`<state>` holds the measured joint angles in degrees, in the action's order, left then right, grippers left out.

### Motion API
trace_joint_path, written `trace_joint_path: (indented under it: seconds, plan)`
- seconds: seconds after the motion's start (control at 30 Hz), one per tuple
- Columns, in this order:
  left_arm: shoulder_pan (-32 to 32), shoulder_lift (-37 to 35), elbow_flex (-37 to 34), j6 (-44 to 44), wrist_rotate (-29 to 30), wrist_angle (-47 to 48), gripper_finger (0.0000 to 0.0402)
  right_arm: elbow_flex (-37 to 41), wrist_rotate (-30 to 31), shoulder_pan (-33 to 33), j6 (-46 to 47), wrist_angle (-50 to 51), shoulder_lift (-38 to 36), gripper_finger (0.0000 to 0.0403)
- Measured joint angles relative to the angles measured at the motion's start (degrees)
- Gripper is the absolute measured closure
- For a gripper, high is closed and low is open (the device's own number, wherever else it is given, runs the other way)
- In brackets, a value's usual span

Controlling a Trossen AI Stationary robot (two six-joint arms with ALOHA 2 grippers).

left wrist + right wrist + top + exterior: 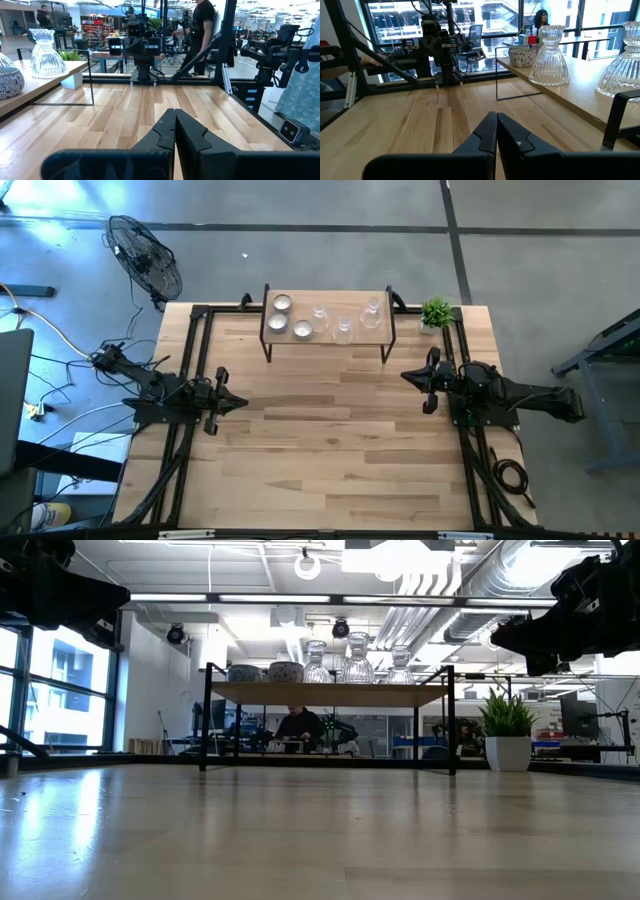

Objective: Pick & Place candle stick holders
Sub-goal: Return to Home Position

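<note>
Low view looks flat across the wooden table point(300, 830), with its pale boards running from side to side and a shelf at the back.

Seen from above, the two dark arms sit about halfway back, one at each side of the table. The left gripper point(240, 402) points in toward the middle, and its two fingers are pressed tight together. The right gripper point(405, 376) points in from the other side, and its two fingers are pressed tight together too. Both are well apart from the shelf.

Further back, at the far edge of the table, stands the little shelf point(340, 302). It has a light wood top and thin black legs. All six candle stick holders point(320, 320) are on top of it. The three tealight cups point(281, 303) sit close together at the end nearer the left arm. The three glass holders point(343, 330) stand upright, spread from the middle to the end nearer the right arm.

Just beside that end, a small green plant point(435, 312) in a white pot stands on the table's far corner.

Past the table, a black fan point(145, 258) stands on the grey floor near the other far corner. Deep in the big room, a person point(300, 725) in dark clothes shows under the shelf top.
</note>
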<state>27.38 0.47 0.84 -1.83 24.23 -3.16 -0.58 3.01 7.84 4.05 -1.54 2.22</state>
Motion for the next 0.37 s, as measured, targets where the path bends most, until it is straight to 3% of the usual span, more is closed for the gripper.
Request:
trace_joint_path:
  seconds: [0.37]
  plan:
    - [0.0,0.0,0.0,0.0,0.0,0.0,0.0401,0.0,0.0,0.0,0.0,0.0,0.0,0.0394]
